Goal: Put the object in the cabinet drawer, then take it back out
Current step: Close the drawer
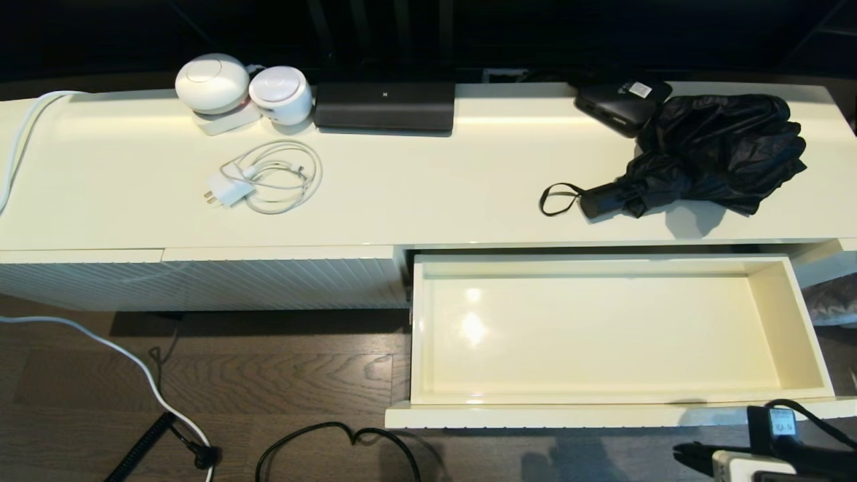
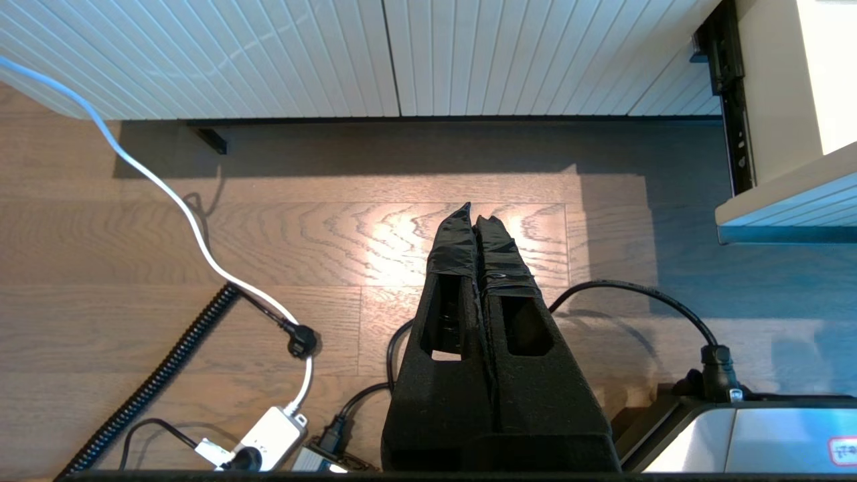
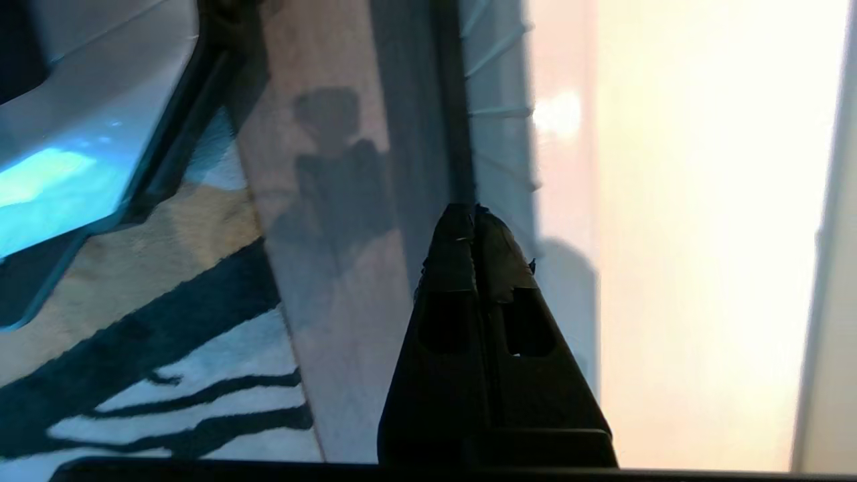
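Note:
The black folding umbrella lies on the cabinet top at the far right. Its stubby handle and thin wrist loop point toward the middle. Below it the cream drawer stands pulled out, with nothing inside. My right gripper is low, in front of the drawer's right front corner, shut on nothing. In the right wrist view the right gripper hangs over the drawer's ribbed front, beside the glossy inside. My left gripper is shut and empty over the wooden floor, out of the head view.
A small flat black box with a white label touches the umbrella's far side. Two round white devices, a black box and a white charger with coiled cable sit to the left. Cables lie on the floor; a striped rug is by the right arm.

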Tool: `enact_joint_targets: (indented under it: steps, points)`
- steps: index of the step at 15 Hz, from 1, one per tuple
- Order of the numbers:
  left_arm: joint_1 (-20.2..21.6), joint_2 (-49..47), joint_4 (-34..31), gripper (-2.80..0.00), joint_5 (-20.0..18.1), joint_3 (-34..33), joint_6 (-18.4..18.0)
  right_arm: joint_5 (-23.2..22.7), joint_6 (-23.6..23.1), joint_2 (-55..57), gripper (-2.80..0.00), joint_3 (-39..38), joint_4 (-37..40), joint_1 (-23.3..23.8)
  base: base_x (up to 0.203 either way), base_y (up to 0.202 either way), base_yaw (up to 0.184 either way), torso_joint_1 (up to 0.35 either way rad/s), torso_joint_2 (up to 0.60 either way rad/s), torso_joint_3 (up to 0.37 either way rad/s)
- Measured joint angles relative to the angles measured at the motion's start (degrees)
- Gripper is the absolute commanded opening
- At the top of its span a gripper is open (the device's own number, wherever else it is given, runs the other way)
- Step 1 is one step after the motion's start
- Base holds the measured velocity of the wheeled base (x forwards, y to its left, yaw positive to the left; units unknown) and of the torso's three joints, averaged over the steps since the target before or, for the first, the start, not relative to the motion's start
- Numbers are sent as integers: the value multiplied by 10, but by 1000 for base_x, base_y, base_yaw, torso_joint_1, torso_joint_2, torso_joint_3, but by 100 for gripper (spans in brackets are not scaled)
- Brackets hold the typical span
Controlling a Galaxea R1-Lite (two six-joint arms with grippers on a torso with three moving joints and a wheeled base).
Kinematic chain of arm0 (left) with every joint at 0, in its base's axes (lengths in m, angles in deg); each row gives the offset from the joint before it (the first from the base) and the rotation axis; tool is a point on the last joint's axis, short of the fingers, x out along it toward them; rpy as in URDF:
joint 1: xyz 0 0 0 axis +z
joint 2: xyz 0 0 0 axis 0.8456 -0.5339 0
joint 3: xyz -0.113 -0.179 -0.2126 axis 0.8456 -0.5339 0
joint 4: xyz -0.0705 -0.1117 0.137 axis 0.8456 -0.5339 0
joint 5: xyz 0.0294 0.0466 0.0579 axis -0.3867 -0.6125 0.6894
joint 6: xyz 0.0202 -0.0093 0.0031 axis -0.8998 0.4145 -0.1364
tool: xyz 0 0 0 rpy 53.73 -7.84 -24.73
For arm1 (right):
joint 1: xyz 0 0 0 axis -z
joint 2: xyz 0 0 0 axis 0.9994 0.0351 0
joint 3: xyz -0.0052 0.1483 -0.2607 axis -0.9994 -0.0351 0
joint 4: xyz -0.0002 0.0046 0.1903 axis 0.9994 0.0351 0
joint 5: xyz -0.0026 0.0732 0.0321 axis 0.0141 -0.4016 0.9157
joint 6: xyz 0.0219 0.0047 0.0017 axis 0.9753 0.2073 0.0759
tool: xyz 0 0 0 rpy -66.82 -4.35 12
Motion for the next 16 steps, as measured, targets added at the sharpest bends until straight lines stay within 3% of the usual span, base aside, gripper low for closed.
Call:
enact_joint_targets:
  steps: [5,16]
  points:
    - [0,0,0,-280,0,0,0,1,-1,59,-280,-1,-138,10,0,0,0,0,0,0]
    - [0,0,0,-280,0,0,0,12,-38,105,-280,4,-225,34,0,0,0,0,0,0]
